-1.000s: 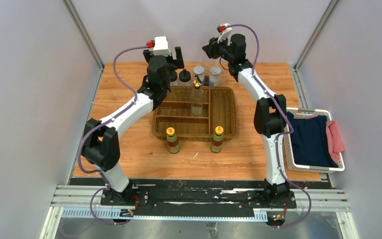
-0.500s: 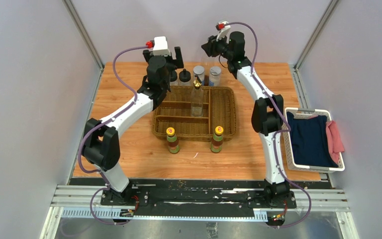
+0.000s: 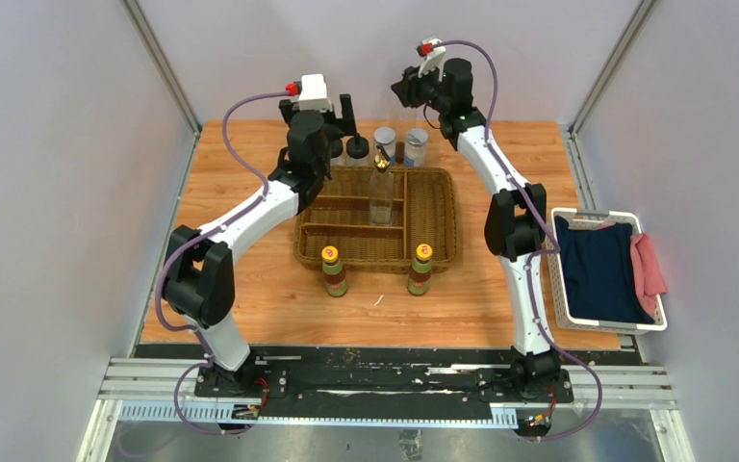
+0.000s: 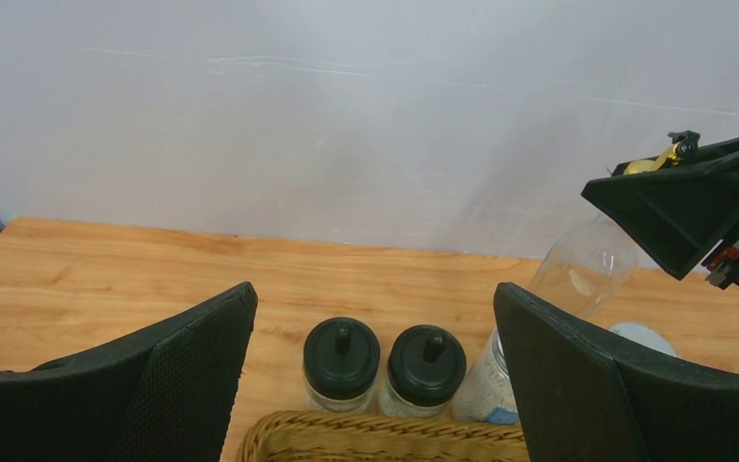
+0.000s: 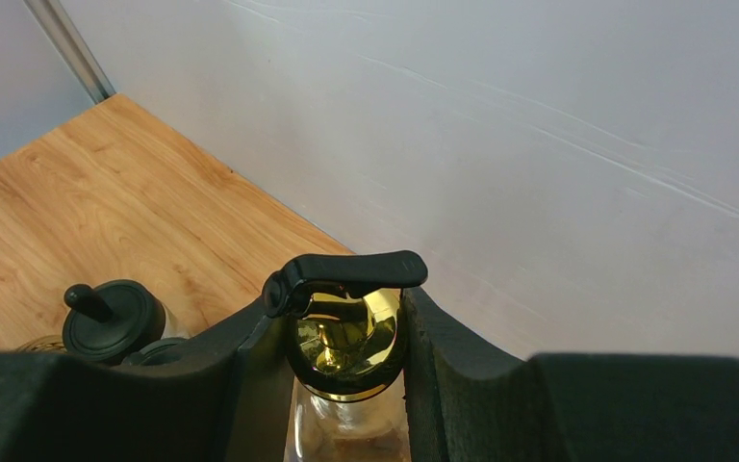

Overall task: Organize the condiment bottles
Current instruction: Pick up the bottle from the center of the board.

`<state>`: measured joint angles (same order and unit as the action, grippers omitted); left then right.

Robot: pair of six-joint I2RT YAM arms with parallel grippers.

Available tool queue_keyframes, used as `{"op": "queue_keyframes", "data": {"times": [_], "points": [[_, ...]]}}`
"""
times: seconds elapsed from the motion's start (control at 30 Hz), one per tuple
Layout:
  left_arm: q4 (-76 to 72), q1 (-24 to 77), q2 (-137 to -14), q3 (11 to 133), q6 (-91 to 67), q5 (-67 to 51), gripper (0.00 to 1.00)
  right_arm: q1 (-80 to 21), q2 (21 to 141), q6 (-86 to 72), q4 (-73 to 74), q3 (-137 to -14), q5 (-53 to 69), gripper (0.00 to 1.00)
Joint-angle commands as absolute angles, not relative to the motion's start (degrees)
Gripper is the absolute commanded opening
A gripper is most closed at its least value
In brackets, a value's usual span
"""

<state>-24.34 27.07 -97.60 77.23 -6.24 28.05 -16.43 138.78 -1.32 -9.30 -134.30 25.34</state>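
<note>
Across the wooden table (image 3: 250,289), a wicker tray (image 3: 433,207) sits centred with one gold-topped bottle (image 3: 381,188) upright in a middle compartment. Behind it the right gripper (image 5: 343,385) grips the second gold-topped bottle (image 5: 346,342) by its cap, held among the grey-lidded jars (image 3: 384,138), presumably bound for the tray. The left gripper (image 4: 373,298), fingers spread and empty, hovers over two black-capped bottles (image 4: 342,358), likely its next pick; yellow-capped bottles (image 3: 334,271) wait out front.

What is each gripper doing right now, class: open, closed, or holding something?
Left gripper: open, holding nothing.
Right gripper: closed on the gold-topped bottle.
</note>
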Motion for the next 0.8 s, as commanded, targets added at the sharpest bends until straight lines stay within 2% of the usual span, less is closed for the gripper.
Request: {"op": "queue_keyframes", "data": {"times": [0.0, 0.77], "points": [[-25.9, 26.5, -98.4, 76.5, -6.7, 28.1, 1.0, -15.9, 137.9, -0.3, -14.1, -136.5, 23.0, 0.0], [-25.8, 26.5, -97.8, 76.0, -6.4, 27.5, 1.0, -15.0, 132.5, 2.7, -18.4, -130.2, 4.6, 0.0]]}}
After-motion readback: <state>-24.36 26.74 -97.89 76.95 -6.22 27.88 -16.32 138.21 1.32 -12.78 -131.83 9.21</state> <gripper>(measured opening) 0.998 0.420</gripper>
